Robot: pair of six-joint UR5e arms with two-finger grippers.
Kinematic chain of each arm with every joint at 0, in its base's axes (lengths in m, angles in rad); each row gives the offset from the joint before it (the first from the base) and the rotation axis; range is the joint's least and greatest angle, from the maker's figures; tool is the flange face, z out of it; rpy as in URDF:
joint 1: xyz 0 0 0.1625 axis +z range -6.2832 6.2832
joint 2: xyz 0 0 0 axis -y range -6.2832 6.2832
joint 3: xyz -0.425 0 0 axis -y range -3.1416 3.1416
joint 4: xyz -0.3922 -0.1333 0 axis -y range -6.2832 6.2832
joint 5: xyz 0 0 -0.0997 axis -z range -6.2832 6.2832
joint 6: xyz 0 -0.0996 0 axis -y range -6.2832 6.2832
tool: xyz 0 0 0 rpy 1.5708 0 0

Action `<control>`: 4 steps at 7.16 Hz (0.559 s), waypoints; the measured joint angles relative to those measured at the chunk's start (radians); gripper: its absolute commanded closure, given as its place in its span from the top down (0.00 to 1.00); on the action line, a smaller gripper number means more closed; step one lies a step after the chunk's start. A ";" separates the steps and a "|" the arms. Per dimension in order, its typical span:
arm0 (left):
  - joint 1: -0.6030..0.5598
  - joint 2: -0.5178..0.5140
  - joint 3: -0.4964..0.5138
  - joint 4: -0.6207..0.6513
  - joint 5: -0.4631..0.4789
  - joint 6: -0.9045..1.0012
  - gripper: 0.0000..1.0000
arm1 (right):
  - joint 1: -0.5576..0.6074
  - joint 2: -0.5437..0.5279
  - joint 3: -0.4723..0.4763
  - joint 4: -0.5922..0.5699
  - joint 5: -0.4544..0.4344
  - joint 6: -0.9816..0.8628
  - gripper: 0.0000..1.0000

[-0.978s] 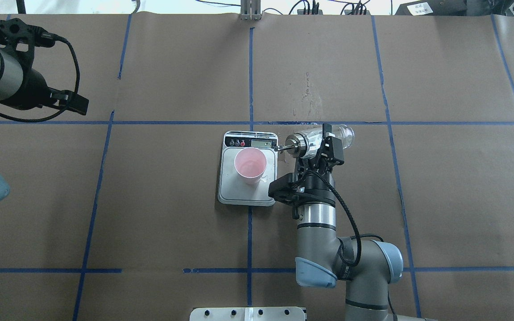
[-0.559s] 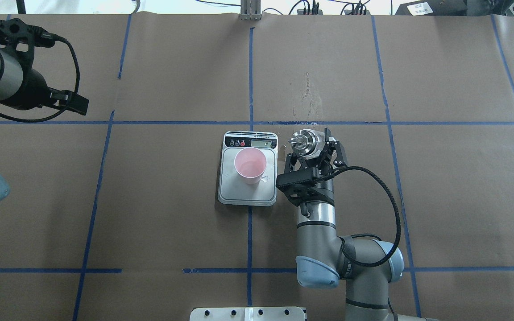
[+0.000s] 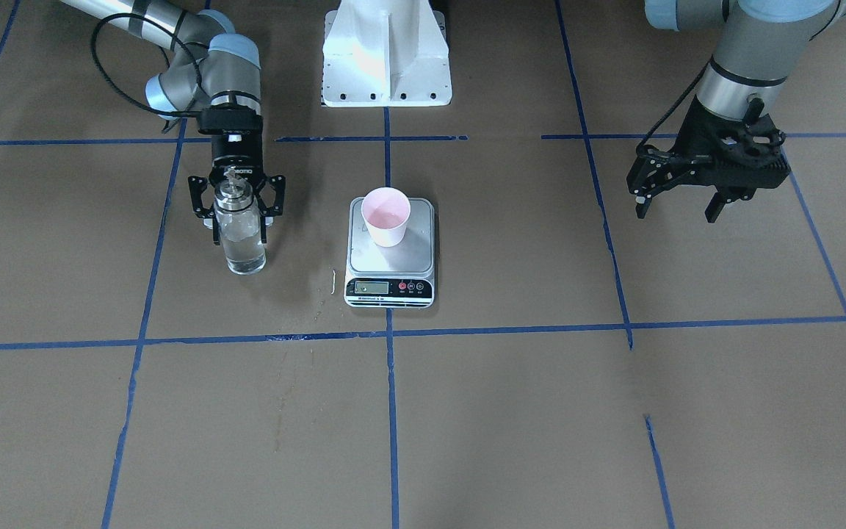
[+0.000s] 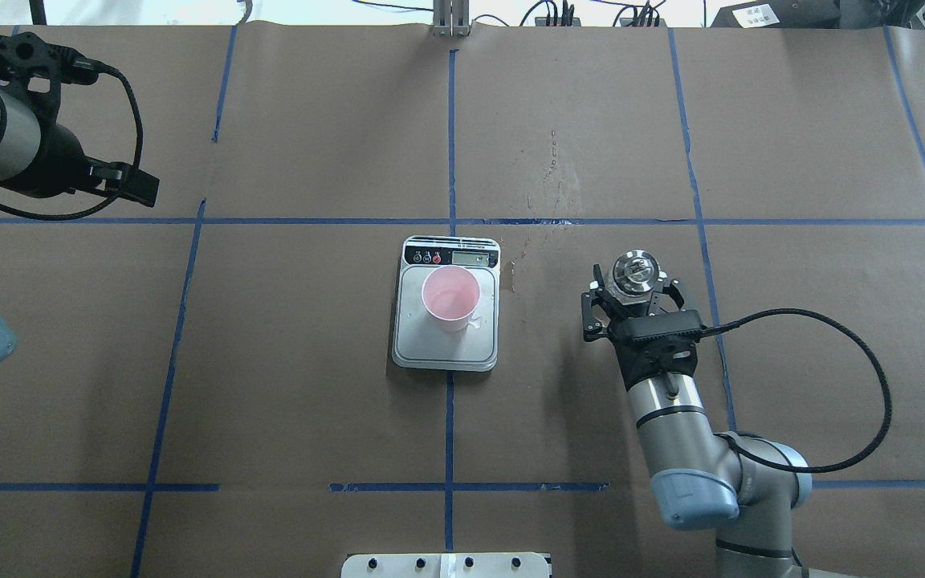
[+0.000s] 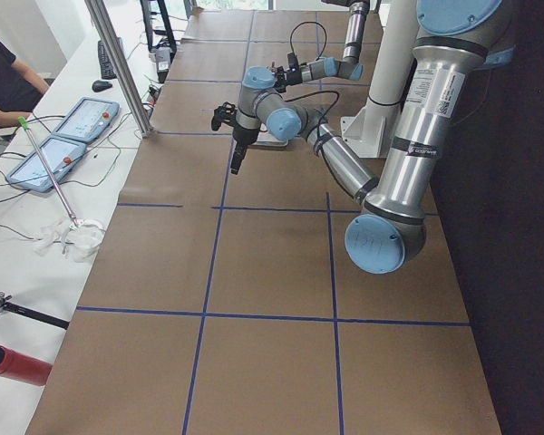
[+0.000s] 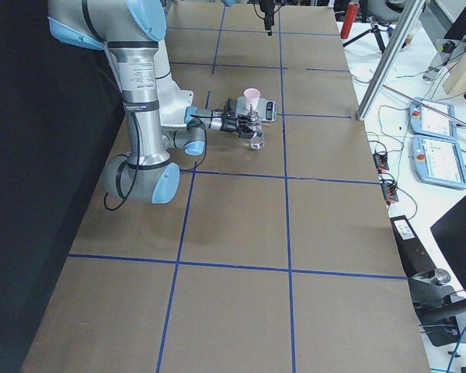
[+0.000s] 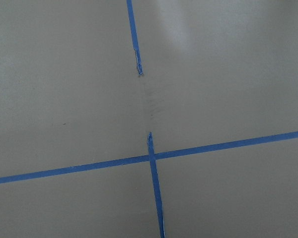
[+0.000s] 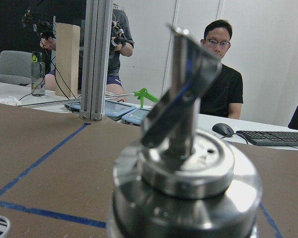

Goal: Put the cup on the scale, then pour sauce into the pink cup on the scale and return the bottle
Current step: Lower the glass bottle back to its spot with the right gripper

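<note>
The pink cup (image 4: 450, 299) stands on the silver scale (image 4: 410, 341) at the table's middle; both also show in the front view, cup (image 3: 385, 214) on scale (image 3: 423, 257). The clear glass bottle (image 3: 244, 246), part full of clear sauce, is upright to the scale's right in the overhead view (image 4: 635, 271). My right gripper (image 3: 239, 229) is shut on the bottle just under its silver spout cap (image 8: 184, 163). The base is still above the table. My left gripper (image 3: 674, 214) is open and empty, raised far off at the table's left.
A few drops lie on the scale platform (image 4: 476, 323) beside the cup. Wet marks stain the brown paper behind the scale (image 4: 555, 172). The robot's white base (image 3: 386, 51) stands at the near edge. The right arm's cable (image 4: 856, 401) loops out to its right.
The bottle went from tilted, spout toward the cup, to upright. My right gripper then carried it right, away from the scale, and down. The left arm has not moved.
</note>
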 measured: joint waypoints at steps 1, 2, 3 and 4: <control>0.000 0.000 -0.001 0.000 0.000 -0.006 1.00 | 0.001 -0.042 0.016 0.057 0.008 0.011 0.00; 0.000 -0.001 -0.001 0.000 0.001 -0.017 1.00 | 0.001 -0.087 0.023 0.108 0.011 0.034 0.00; 0.002 -0.001 -0.001 0.000 0.002 -0.025 1.00 | 0.001 -0.133 0.025 0.154 0.012 0.052 0.00; 0.003 -0.001 -0.001 0.000 0.003 -0.030 1.00 | 0.001 -0.178 0.025 0.180 0.013 0.061 0.00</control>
